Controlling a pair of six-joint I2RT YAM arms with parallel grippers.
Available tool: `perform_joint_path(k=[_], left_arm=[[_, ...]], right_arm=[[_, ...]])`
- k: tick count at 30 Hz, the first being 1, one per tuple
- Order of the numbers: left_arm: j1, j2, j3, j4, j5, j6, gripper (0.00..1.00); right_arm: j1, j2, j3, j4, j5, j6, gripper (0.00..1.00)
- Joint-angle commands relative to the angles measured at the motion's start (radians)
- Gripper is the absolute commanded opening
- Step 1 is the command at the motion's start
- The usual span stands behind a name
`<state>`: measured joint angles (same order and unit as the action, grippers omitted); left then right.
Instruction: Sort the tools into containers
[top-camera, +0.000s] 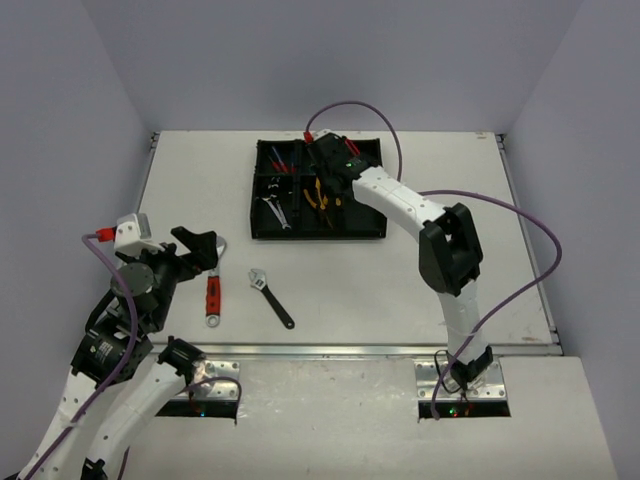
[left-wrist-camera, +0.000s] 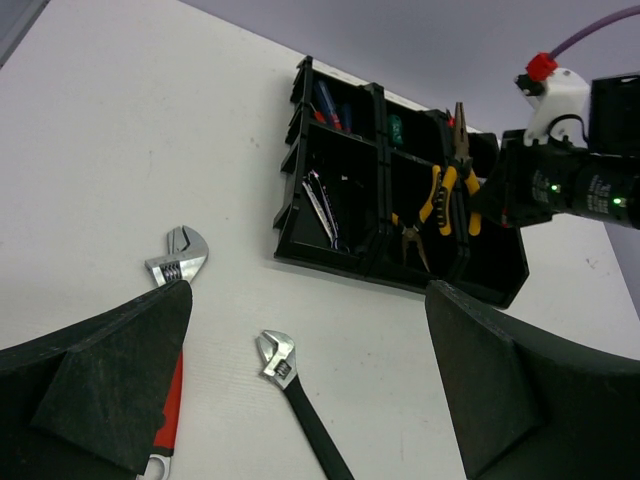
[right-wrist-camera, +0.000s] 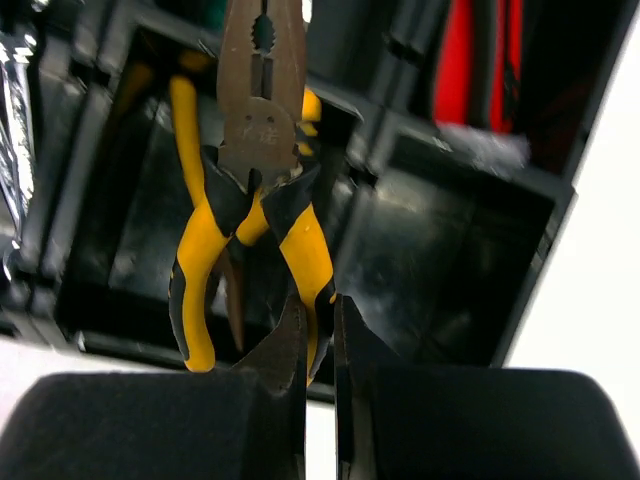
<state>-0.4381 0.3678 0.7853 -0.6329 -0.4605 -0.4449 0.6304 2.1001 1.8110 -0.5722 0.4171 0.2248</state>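
Top view: the yellow-handled pliers (top-camera: 318, 196) hang over the tray's (top-camera: 350, 234) near-middle compartment, probably for release there.

Left wrist view: the left fingers (left-wrist-camera: 110, 380) are spread fully and empty, poised over the red-handled adjustable wrench (left-wrist-camera: 178, 265) on the tabletop, nearside of the tray.

Right wrist view: the right fingers (right-wrist-camera: 285, 355) clamp one pliers handle. The long axis runs along the fingers, nose toward the tray's far row.

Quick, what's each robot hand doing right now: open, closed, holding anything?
Left gripper: open, holding nothing.
Right gripper: closed on the yellow-handled pliers.
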Motion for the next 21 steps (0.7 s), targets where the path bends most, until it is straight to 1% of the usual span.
perform_joint_path(k=[1,3,7,9,10,11,13,14,16,18,19,21], left_arm=[[-0.010,0.014,0.005,0.026,-0.007,0.002,1.00],[-0.010,0.018,0.006,0.025,-0.007,0.003,1.00],[-0.010,0.016,0.005,0.025,-0.007,0.003,1.00],[-0.010,0.014,0.005,0.027,-0.006,0.003,1.00],[-0.010,0.017,0.005,0.027,-0.006,0.003,1.00],[-0.010,0.018,0.005,0.027,-0.003,0.003,1.00],[-0.010,0.022,0.006,0.025,-0.004,0.003,1.00],[-0.010,0.022,0.005,0.026,-0.004,0.003,1.00],[-0.010,0.023,0.006,0.027,-0.004,0.003,1.00],[-0.010,0.026,0.005,0.026,-0.006,0.003,1.00],[-0.010,0.029,0.005,0.025,-0.007,0.003,1.00],[-0.010,0.036,0.006,0.025,-0.009,0.003,1.00]], right_arm=[[0.025,0.094,0.162,-0.027,0.068,-0.025,0.00],[0.028,0.117,0.183,-0.039,0.057,-0.015,0.00],[0.037,0.118,0.137,-0.014,0.051,-0.007,0.00],[0.038,0.124,0.131,-0.012,0.052,-0.008,0.03],[0.038,0.127,0.132,-0.016,0.052,-0.007,0.06],[0.038,0.130,0.134,-0.022,0.052,-0.007,0.11],[0.041,0.125,0.129,-0.026,0.045,-0.004,0.32],[0.043,0.119,0.122,-0.025,0.043,-0.004,0.40],[0.048,0.106,0.120,-0.026,0.036,-0.002,0.50],[0.052,0.080,0.122,-0.036,0.017,0.007,0.70],[0.053,0.068,0.125,-0.048,0.011,0.013,0.74],[0.052,0.042,0.129,-0.063,0.006,0.027,0.77]])
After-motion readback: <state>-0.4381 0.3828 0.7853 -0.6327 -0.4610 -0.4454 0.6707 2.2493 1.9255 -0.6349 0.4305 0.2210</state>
